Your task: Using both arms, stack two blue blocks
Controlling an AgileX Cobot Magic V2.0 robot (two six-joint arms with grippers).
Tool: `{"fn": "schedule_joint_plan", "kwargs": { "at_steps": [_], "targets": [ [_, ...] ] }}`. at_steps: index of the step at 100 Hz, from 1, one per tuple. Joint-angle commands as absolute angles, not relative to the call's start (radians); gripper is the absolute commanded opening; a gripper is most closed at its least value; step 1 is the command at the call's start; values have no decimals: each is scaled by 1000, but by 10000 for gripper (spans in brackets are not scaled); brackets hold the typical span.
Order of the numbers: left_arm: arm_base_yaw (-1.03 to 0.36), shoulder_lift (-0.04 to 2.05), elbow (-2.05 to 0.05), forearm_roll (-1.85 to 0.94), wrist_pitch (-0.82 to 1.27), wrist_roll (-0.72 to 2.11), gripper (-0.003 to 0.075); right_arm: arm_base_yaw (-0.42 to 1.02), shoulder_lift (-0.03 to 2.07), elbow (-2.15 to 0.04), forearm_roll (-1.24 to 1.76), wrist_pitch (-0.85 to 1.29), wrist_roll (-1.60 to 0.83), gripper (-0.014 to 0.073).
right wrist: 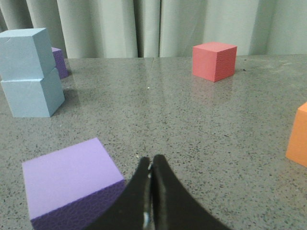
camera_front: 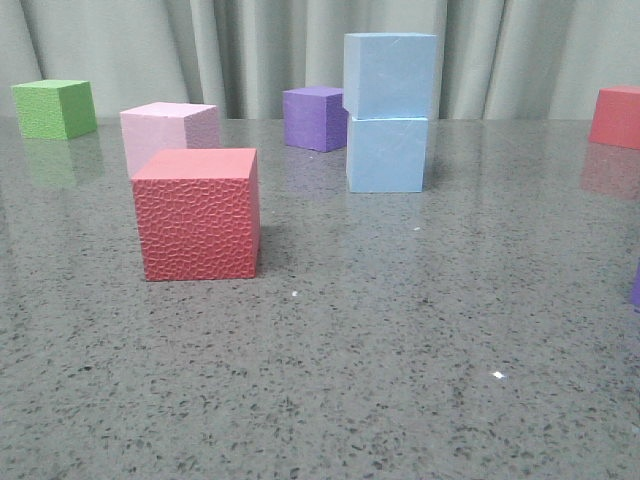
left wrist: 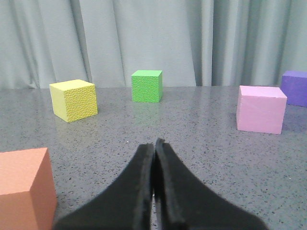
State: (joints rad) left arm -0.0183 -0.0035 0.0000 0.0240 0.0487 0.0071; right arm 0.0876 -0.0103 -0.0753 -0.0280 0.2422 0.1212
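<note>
Speckled grey stone forms the table (camera_front: 400, 350), with pale pleated curtains (camera_front: 250, 50) hanging behind its far edge. Nearest in the front view stands a red cube (camera_front: 198, 213) with a pebbled face, left of centre, and a pale pink cube (camera_front: 168, 132) sits just behind it. Farther back, right of centre, the lower blue block (camera_front: 387, 154) rests on the table and the upper blue block (camera_front: 389, 75) sits squarely on top of it, touching, slightly offset. A purple cube (camera_front: 314, 118) stands just behind and left of the stack. A green cube (camera_front: 55, 108) lies far left and another red cube (camera_front: 616, 116) far right. The left tool (left wrist: 154, 158) has its black fingers pressed together holding nothing, and so does the right tool (right wrist: 150, 173), beside a second purple cube (right wrist: 72, 179).
</note>
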Motion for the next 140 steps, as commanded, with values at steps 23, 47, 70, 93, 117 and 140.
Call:
{"fn": "schedule_joint_plan", "kwargs": {
  "at_steps": [23,47,70,93,117,140],
  "targets": [
    [-25,-36,41,15,-35,0,-19,108,-37,-75,-19,94,90,-122],
    [-25,-36,41,15,-35,0,-19,108,-37,-5,-20,-36,90,-122],
    [-25,-36,41,15,-35,0,-19,108,-37,10,-20,-48,90,-122],
    [-25,-36,41,15,-35,0,-19,108,-37,10,-20,-48,90,-122],
    [-25,-36,41,15,-35,0,-19,108,-37,10,-20,-48,90,-122],
    [-25,-36,41,15,-35,0,-19,108,-37,10,-20,-48,90,-122]
  ]
}}
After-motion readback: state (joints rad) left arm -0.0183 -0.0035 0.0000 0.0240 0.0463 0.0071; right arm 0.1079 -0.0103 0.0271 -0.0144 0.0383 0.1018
